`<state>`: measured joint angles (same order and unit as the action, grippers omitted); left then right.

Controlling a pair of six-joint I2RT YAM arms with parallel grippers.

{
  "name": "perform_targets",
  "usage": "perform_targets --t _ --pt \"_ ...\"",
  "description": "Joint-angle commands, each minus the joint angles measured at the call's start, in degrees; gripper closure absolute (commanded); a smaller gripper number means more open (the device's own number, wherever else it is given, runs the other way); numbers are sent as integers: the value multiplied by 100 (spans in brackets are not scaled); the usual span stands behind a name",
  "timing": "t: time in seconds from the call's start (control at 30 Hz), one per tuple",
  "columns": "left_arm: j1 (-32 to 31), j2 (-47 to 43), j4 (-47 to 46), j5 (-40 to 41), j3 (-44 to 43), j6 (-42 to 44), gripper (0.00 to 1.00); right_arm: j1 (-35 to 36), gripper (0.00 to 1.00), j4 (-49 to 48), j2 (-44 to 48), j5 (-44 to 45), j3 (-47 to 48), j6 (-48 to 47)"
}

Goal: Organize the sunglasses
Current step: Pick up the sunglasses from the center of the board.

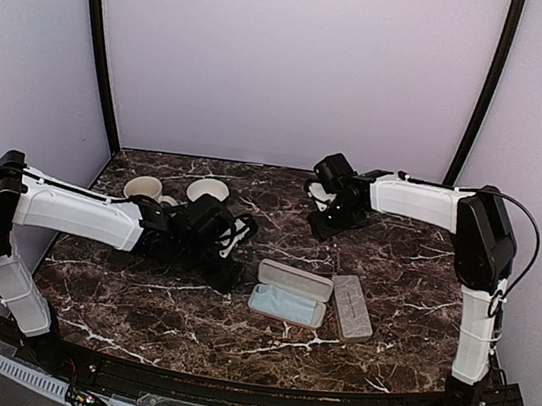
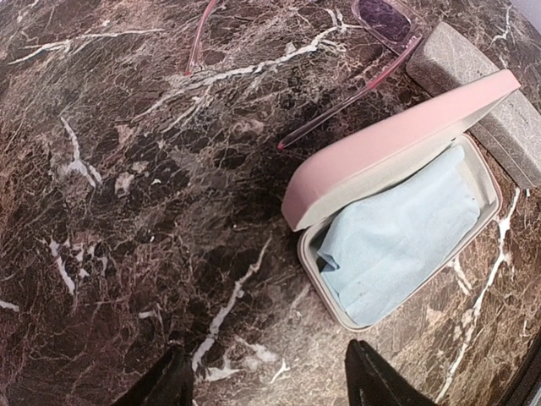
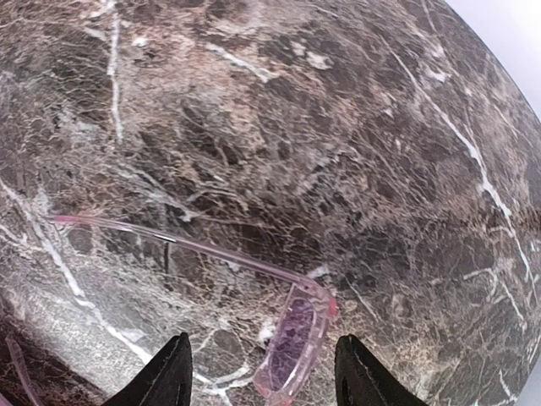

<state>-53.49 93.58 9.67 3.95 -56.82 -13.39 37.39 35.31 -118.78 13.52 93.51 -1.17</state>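
A dark marble table (image 1: pixel 137 295) veined in white stood before plain lilac walls (image 1: pixel 290 64). The main hazard lay at the right gripper (image 3: pixel 264 340): its jaws stood apart, above the lens end of the sunglasses (image 3: pixel 292 345), touching neither side of the frame. A closing pinch there would likely land on the lens or the hinge corner, and the slim plastic could twist, skid over the smooth stone or snap out sideways. One thin temple arm stretched far out to the left, so a lift by this end might leave the pair dangling and swinging. The left gripper (image 2: pixel 269 364) hung with its jaws apart and nothing between them, near the open pink case (image 2: pixel 397 148). The light-blue cloth (image 2: pixel 397 245) filled the tray, so glasses laid on top might ride high and foul the lid. A grey case (image 2: pixel 499 110) lay shut just beside it. The sunglasses lay flat on the table beyond the cases, unfolded, with a thin translucent pink-red frame and purplish lenses. No black pair could be made out.
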Motion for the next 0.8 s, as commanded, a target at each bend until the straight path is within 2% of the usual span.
perform_targets --t 0.0,0.23,0.43,0.77 --pt "23 -145 54 -38 34 -59 36 6 42 -28 539 347 -429 498" --pt "23 -56 15 -84 -1 -58 36 8 45 -170 1048 -228 -1172 1240" --pt "23 -39 11 -123 21 -81 36 7 51 -130 1072 -382 -1394 1571" --pt "23 -11 7 -153 39 -96 36 8 74 -215 1065 -485 -1681 1750"
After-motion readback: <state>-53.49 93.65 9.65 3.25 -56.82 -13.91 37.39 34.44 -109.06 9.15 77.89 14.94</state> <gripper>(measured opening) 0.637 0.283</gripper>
